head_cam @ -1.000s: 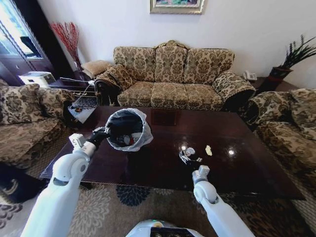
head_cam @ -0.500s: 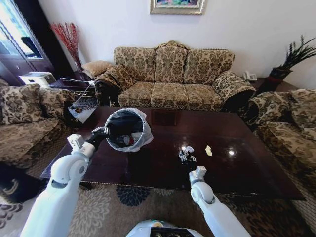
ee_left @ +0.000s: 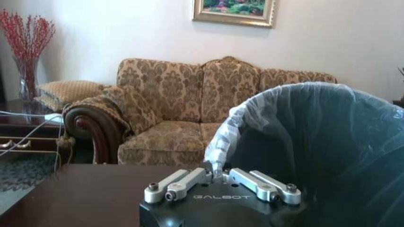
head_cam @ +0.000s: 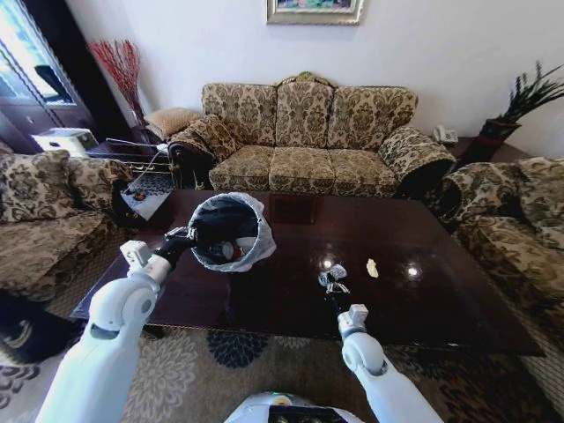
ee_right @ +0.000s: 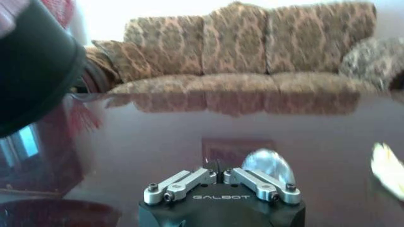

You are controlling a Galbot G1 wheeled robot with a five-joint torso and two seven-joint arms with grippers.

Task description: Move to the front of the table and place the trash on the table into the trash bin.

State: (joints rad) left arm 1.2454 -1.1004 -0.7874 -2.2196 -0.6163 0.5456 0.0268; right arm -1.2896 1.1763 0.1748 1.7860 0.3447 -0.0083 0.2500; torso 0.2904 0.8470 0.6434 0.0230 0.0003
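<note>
Your dark glossy surface [head_cam: 423, 264] is nearly cleared. The lined trash bin [head_cam: 231, 231] already holds several scraps, and your left pincer [ee_left: 218, 182] clamps its bag rim. One pale wrapper [head_cam: 372, 268] remains near mid-surface. Your right pincer [head_cam: 331, 282] is shut just short of a crumpled clear piece [ee_right: 268, 165].

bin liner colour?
Whitish, translucent; the liner ruffles over the black trash bin rim. Left wrist view shows it best.

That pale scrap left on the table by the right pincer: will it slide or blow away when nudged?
Likely yes. The pale scrap looks thin and small, so probably very light, and the table is glossy, so it may skid rather than let fingers get under it.
</note>
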